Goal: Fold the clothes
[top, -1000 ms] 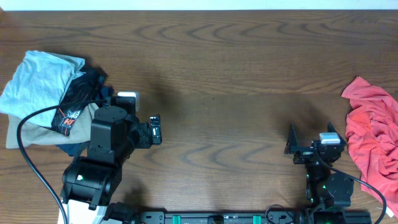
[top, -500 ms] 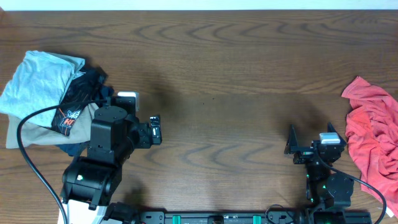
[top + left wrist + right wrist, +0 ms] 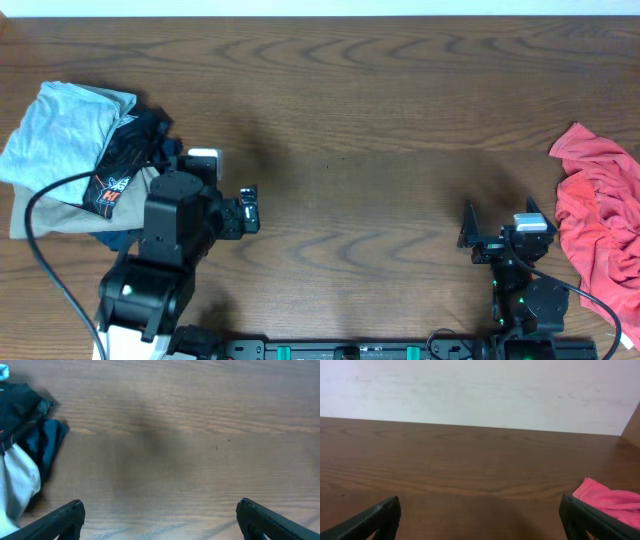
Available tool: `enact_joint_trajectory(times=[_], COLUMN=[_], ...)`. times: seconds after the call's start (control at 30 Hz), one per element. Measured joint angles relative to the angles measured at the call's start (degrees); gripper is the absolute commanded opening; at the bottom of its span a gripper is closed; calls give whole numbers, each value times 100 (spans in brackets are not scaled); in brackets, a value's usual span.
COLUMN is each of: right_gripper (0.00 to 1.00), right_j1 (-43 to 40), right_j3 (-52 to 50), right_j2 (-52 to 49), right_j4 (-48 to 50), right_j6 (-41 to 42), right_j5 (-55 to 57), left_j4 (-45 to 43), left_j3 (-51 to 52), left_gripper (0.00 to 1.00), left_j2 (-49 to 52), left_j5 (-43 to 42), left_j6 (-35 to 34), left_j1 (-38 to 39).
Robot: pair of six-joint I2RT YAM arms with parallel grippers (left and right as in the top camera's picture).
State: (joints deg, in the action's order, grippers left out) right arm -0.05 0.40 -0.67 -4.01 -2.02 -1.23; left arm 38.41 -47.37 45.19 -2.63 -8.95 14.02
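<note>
Risk: with left fingers (image 3: 65,517) and right fingers (image 3: 380,516) both spread empty over the tabletop (image 3: 380,120), I judge a grab into the heaped pile (image 3: 70,150) at far left could drag several garments together, the red garment (image 3: 600,220) lying crumpled far right.

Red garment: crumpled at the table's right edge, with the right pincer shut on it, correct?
No. The red garment lies crumpled at the table's right edge, but the right pincer is open and clear of it; the right wrist view shows this.
</note>
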Motion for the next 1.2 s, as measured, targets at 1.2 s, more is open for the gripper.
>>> enact_joint_trajectory(times=[1.2], right_gripper=[99], right_j1=[0], right_j3=[0], right_j2=[0], right_j4=[2], right_j6=[-13], right_j5=[2], left_j4=[-3716], left_j3=[4653], left_gripper=[98], left_j2=[-4457], left_j5=[-4], left_j6=[0], left_j1=[-1084])
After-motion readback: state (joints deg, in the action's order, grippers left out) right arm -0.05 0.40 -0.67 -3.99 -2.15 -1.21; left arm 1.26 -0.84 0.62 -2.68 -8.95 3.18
